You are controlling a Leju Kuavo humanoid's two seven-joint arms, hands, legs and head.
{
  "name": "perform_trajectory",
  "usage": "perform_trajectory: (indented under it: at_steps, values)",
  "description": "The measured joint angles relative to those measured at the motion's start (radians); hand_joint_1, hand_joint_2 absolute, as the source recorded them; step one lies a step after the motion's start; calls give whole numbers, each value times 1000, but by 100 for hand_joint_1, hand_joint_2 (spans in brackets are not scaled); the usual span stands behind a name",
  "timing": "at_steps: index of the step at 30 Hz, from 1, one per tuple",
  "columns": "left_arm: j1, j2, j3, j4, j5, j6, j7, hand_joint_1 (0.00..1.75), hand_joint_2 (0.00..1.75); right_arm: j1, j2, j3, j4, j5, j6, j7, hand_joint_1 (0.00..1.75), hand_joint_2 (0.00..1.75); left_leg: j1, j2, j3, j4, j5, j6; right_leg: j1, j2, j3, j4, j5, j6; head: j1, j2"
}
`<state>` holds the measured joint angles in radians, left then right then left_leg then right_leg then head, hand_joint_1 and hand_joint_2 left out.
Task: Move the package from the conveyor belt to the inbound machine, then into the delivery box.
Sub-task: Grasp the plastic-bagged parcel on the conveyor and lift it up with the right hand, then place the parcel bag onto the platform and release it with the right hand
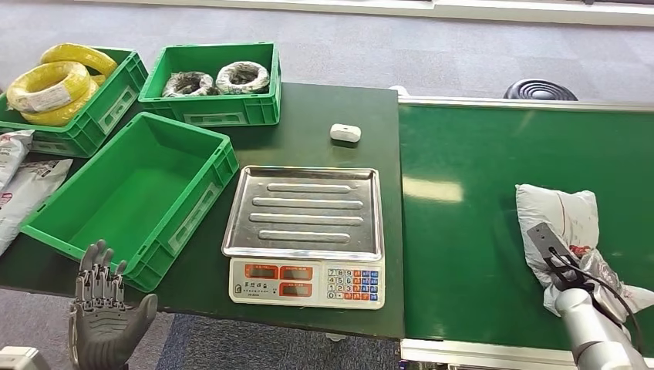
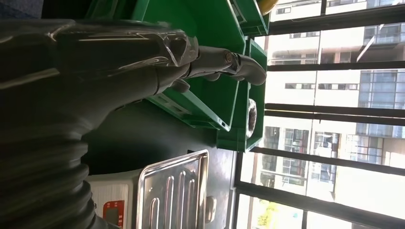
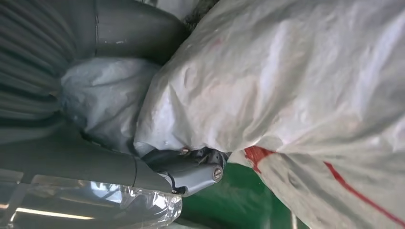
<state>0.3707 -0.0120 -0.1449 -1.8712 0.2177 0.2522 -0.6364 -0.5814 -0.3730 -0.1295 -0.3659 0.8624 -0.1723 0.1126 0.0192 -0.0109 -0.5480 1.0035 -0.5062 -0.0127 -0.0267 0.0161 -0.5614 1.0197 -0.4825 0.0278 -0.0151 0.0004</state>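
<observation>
A white plastic-bag package [image 1: 563,220] with red print lies on the green conveyor belt [image 1: 470,231] at the right. My right hand [image 1: 559,262] is on its near end; in the right wrist view the thumb [image 3: 191,174] presses under the bag [image 3: 296,81] and the fingers wrap over it. The inbound machine is a scale with a steel pan [image 1: 305,212] in the middle of the dark table. To the left of it stands the empty green delivery box [image 1: 127,196]. My left hand [image 1: 100,308] hangs open below the table's front left corner, fingers [image 2: 239,67] spread.
Behind the box stand a green bin with yellow cable coils [image 1: 54,81] and another holding black and white coils [image 1: 216,77]. A small white object [image 1: 345,132] lies behind the scale. More bagged packages [image 1: 23,185] lie at the far left. A black stool [image 1: 540,91] stands beyond the belt.
</observation>
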Motion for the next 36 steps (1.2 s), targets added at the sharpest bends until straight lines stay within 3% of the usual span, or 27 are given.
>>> perform_trajectory:
  at_steps: [7,11,15,22,26,28,32,36]
  values:
    - [-4,-20,17,0,-14,-3,-16,0,175,-58,91,1,-124,-96,-179,-353,175,175,1,0,-1,0,2,-1,1,1,-2,1,1,0,0,0]
    - [-7,-31,27,0,-23,-11,-21,0,175,-66,148,37,-268,-173,-208,-402,175,175,1,-3,-2,0,2,-1,1,-2,-3,1,0,0,0,0]
    - [-15,-35,36,1,-41,-28,-28,0,175,-57,196,101,-398,-240,-222,-508,175,175,1,-2,-5,0,2,-1,1,-2,-5,1,0,0,0,0]
    - [-72,-27,38,26,-64,-106,-36,0,175,-26,290,412,-663,-89,-191,-517,175,175,2,0,-4,0,3,-2,2,1,-7,2,0,-1,0,0]
    - [-98,-27,45,43,-85,-133,-32,0,175,19,322,565,-744,-10,-149,-511,175,175,2,0,-5,0,3,-2,2,0,-7,2,0,-1,0,0]
    - [-101,-29,53,44,-95,-141,-28,0,175,38,333,614,-758,14,-133,-509,167,175,1,-1,-5,0,3,-2,1,0,-7,1,0,-1,0,0]
    - [-100,-38,74,44,-122,-154,-22,0,175,54,346,646,-754,46,-83,-485,0,175,1,-1,-6,0,3,-2,1,-1,-7,1,0,-1,0,0]
    - [-104,-50,99,38,-172,-152,-6,0,175,47,347,650,-706,73,-71,-461,0,175,1,-1,-5,0,3,-2,1,-1,-7,0,1,-1,0,0]
